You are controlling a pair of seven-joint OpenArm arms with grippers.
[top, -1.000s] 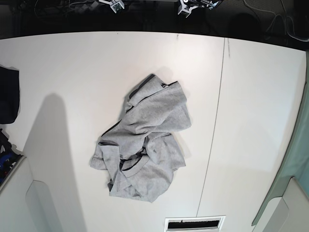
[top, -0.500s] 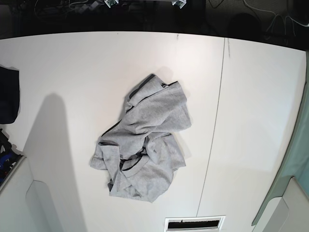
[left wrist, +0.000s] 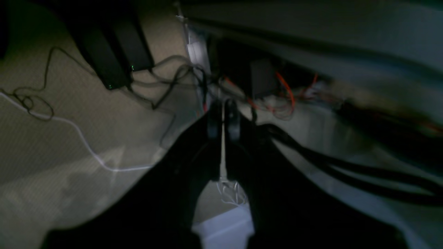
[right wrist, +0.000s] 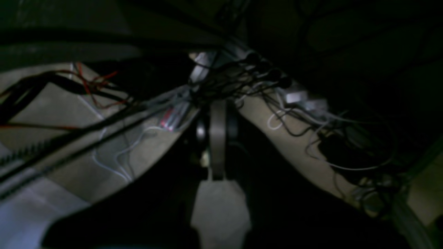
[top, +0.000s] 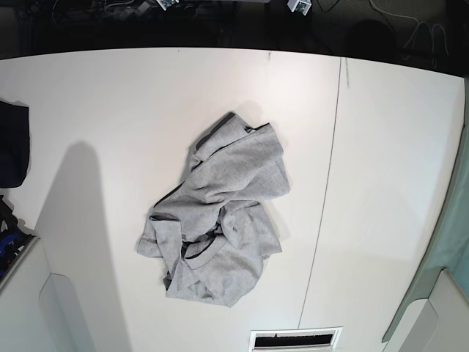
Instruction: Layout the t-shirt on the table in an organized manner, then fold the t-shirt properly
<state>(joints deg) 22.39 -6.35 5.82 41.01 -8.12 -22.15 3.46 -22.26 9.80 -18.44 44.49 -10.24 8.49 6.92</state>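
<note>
The light grey t-shirt [top: 218,211] lies crumpled in a heap at the middle of the white table [top: 102,103], with dark trim showing in its folds. No lettering shows. Both grippers are beyond the table's far edge, far from the shirt. Only small pale bits of them show at the top of the base view, the left one [top: 297,4] and the right one [top: 167,4]. In the left wrist view my left gripper [left wrist: 223,119] hangs over a dim floor with its jaws together. In the right wrist view my right gripper [right wrist: 217,129] does the same. Both are empty.
A dark navy cloth bundle [top: 12,143] sits at the table's left edge. A thin dark seam [top: 330,169] runs across the table to the right of the shirt. A vent slot [top: 295,339] is at the near edge. Cables [left wrist: 159,86] lie on the floor behind the table.
The gripper parts at the top of the base view have drawn back toward the frame edge and show less. The t-shirt has not moved.
</note>
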